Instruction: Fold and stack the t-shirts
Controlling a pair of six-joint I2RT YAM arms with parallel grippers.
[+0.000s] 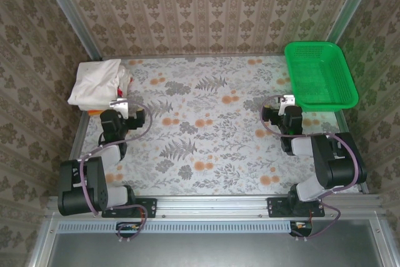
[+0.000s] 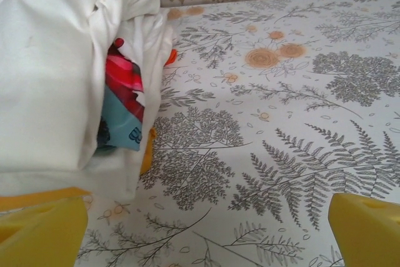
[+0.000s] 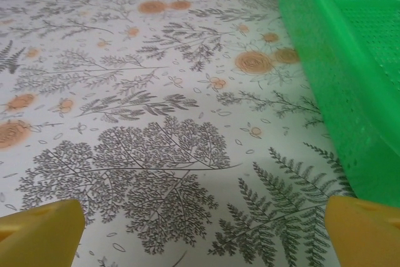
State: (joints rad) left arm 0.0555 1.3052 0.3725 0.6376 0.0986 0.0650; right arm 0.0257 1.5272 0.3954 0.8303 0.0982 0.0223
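On the floral table [image 1: 206, 129], t-shirts [image 1: 97, 82] lie bunched at the far-left corner, off-white shirt [image 2: 50, 60] over red-print one [image 2: 125, 85]; green mesh basket [image 1: 319, 73] far right. Left gripper [image 1: 120, 102], wide open and empty, sits just beside the pile, which lies ahead-left. Right gripper [image 1: 287, 99], equally open and empty, is well apart.
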